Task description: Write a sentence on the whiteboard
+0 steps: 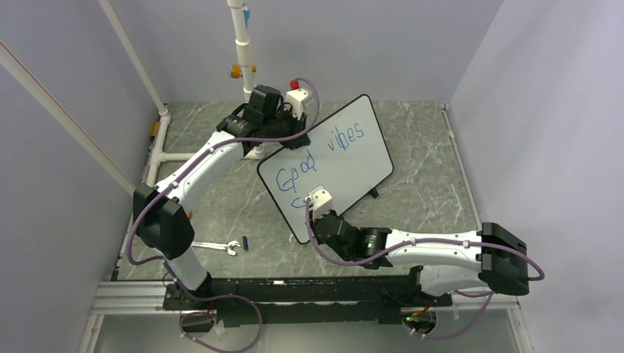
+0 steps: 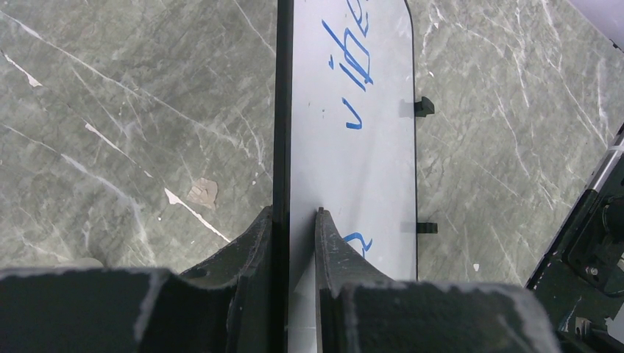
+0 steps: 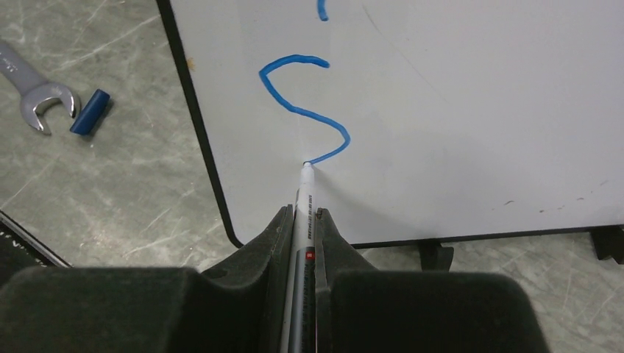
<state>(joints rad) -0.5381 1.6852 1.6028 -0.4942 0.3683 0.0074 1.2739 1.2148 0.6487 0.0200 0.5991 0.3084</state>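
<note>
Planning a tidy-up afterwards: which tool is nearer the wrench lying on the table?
Right. The right tool, shut on the marker at the whiteboard's near corner, has the wrench off to its left; the left tool clamps the whiteboard's far edge, farther away.

A robotics lab cell: plain partition walls (image 1: 530, 88), a white pipe frame (image 1: 241, 51), a marbled tabletop (image 1: 419, 125).

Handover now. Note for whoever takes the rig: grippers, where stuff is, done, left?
The left gripper is shut on the whiteboard at its upper edge, steadying it on its feet.
The right gripper is shut on a marker, tip on the board at the end of a blue S-curve.
Done: "Good vibes" on line one.
Left: line two, just begun.
A wrench and blue cap lie on the table beside the board.
</note>
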